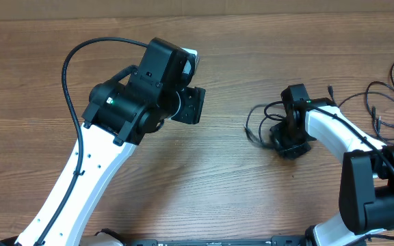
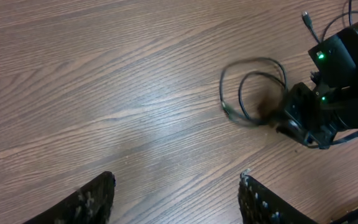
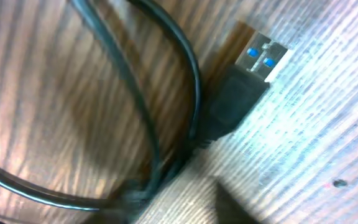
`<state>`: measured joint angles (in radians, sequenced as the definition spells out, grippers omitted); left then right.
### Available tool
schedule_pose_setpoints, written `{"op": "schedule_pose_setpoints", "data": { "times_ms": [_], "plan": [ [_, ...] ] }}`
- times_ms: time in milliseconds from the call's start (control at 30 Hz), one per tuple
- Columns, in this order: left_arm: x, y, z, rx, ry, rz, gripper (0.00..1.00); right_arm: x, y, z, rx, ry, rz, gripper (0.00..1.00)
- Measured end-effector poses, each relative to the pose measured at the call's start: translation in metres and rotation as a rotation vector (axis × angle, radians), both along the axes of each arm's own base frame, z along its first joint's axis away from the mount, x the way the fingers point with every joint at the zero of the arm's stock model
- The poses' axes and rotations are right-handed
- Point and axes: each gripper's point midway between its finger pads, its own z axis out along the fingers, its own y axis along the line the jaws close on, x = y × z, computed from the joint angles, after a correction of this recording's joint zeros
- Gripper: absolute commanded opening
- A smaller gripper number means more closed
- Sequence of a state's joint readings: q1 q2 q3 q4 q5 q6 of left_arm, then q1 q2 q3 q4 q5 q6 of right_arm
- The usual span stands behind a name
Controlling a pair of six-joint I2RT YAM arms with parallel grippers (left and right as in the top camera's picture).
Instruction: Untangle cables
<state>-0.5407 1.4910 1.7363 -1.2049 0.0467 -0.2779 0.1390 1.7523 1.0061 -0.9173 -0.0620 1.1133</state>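
A thin black cable (image 1: 262, 119) lies in a loose coil right of the table's middle. It also shows in the left wrist view (image 2: 253, 93). My right gripper (image 1: 289, 140) is down at the table on the coil's right side. In the right wrist view a USB plug (image 3: 253, 68) with blue pins lies flat, and cable loops (image 3: 135, 93) run close past my right gripper's (image 3: 179, 202) blurred fingertips, which are closing. More thin black cables (image 1: 382, 113) lie at the far right. My left gripper (image 2: 176, 193) is open and empty, raised above bare wood left of the coil.
The left arm (image 1: 135, 96) hangs over the table's left middle, with its own thick black cable (image 1: 70, 61) arching to the left. The right arm (image 1: 340, 133) reaches in from the lower right, passing beside the far-right cables. The table top is brown wood.
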Motion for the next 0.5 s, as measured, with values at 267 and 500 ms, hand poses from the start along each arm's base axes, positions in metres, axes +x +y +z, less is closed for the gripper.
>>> {"op": "schedule_pose_setpoints", "data": {
  "times_ms": [267,500],
  "plan": [
    [0.000,0.000,0.000,0.000,0.000,0.000,0.63,0.003,0.001,0.014,0.008,0.005,0.166,0.04],
    [0.000,0.000,0.000,0.000,-0.001,0.000,0.64,0.057,0.011,0.087,0.003,-0.174,0.442,0.08]
  ]
}}
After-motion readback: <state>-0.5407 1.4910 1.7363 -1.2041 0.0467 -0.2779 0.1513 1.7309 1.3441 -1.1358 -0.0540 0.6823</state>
